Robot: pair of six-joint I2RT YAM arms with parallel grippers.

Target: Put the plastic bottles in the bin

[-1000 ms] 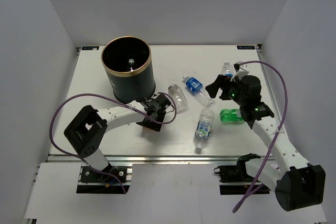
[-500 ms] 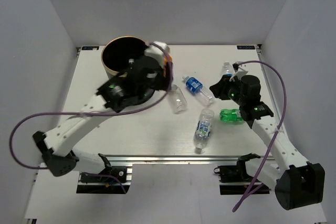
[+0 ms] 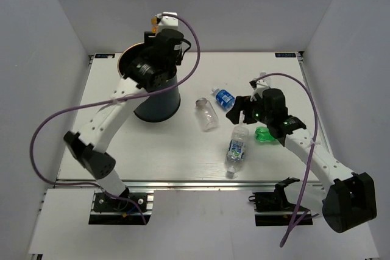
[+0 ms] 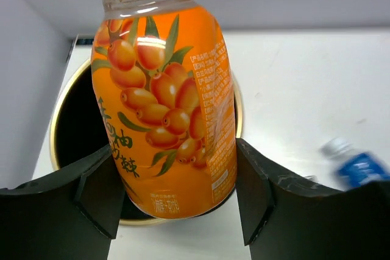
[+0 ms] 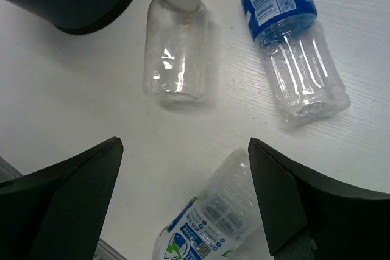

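Left gripper [image 4: 177, 178] is clamped on the one orange bottle [image 4: 164, 108] just above the bin [image 3: 157, 100], whose dark inside cannot be seen into, while one plain clear bottle [image 3: 207, 114], three labelled bottles [image 3: 223, 97] [image 3: 237, 144] and one green bottle [image 3: 265, 133] lie right of the bin, where the right gripper [image 5: 183, 150] hangs wide apart.

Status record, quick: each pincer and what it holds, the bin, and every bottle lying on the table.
left pincer: shut on orange bottle, over the bin's mouth
right pincer: open, empty, above the lying bottles
bin: upright, far-left part of the table
clear bottle: lying, nearest the bin
far blue bottle: back right, partly hidden by the right arm
middle blue bottle: lying, beside the clear bottle
near blue bottle: lying, closest to the arm bases
green bottle: lying, partly under the right arm
bin contents: hidden by the left arm
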